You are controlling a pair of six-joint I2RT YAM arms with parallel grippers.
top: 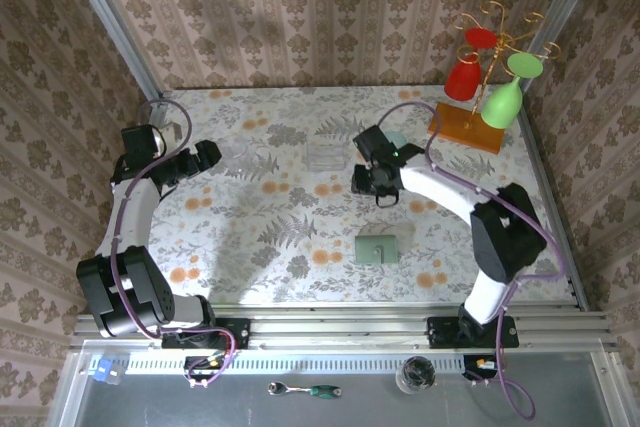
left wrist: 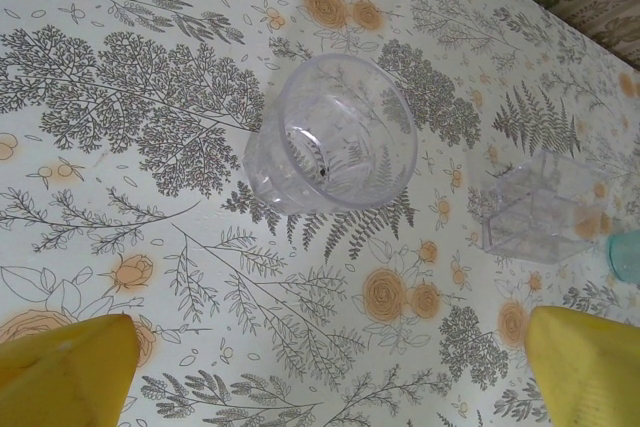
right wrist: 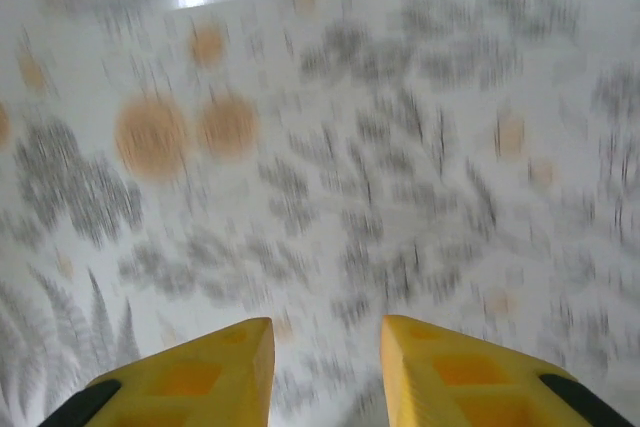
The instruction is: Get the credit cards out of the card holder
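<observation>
Right gripper [right wrist: 325, 332] hanging over the floral worktop [top: 280, 217], yellow fingers [right wrist: 200, 377] a little apart, card holder [top: 375, 248] lying flat at its 6 o'clock, left gripper [left wrist: 330, 327] spread wide, clear glass [left wrist: 330, 137] just ahead at 12.

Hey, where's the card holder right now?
In the top view the card holder lies flat on the right half of the table, toward the near edge, nearer than the right gripper and apart from it.
</observation>
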